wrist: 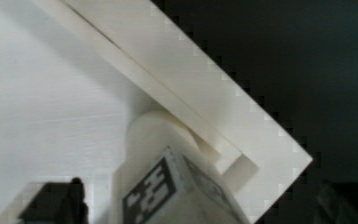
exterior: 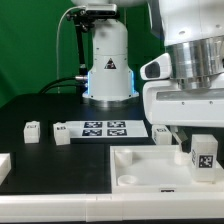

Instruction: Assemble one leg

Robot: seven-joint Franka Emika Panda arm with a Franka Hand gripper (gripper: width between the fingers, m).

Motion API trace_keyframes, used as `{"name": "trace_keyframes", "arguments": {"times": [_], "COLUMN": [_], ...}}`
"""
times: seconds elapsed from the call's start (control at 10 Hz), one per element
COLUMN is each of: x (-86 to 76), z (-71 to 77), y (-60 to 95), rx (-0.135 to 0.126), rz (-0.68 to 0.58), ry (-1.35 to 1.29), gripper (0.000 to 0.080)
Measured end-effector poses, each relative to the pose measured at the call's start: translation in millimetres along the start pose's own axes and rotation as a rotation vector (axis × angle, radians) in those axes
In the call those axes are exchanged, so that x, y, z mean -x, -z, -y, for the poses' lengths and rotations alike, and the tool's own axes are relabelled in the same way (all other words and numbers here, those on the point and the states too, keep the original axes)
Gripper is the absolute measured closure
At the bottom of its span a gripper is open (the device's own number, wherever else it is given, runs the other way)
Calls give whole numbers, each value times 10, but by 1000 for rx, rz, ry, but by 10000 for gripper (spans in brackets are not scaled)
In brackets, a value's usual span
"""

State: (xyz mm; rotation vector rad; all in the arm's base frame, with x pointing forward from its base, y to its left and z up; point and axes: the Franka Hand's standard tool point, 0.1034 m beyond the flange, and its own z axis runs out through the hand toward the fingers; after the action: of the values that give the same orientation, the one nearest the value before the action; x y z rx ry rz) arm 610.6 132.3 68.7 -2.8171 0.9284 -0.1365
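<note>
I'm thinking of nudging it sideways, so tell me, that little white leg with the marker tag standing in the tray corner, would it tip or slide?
The leg looks like rigid moulded plastic, so probably stiff and light. It stands upright at the corner of the tray, so the rim likely blocks sliding outward; a high push might tip it. Its smooth faces may be slippery.

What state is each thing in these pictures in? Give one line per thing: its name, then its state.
Gripper: open, just above a leg, holding nothing.
Leg: upright at the tray's corner, tag facing the camera.
Tray: flat on the table, open side up.
Loose legs: lying apart on the black table.
Marker board: flat on the table, untouched.
</note>
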Motion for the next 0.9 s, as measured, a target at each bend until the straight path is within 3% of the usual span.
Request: {"name": "trace_keyframes", "arguments": {"times": [0.1,0.3,0.8,0.9], "x": [38,17,-41,-41], "z": [45,31,-25,-25], "y": [3,7,10,10], "rx": [24,48,46,46], "rz": [-7,-11,-11,-11], "ry": [146,425,563,563], "gripper": [151,151,151,198]}}
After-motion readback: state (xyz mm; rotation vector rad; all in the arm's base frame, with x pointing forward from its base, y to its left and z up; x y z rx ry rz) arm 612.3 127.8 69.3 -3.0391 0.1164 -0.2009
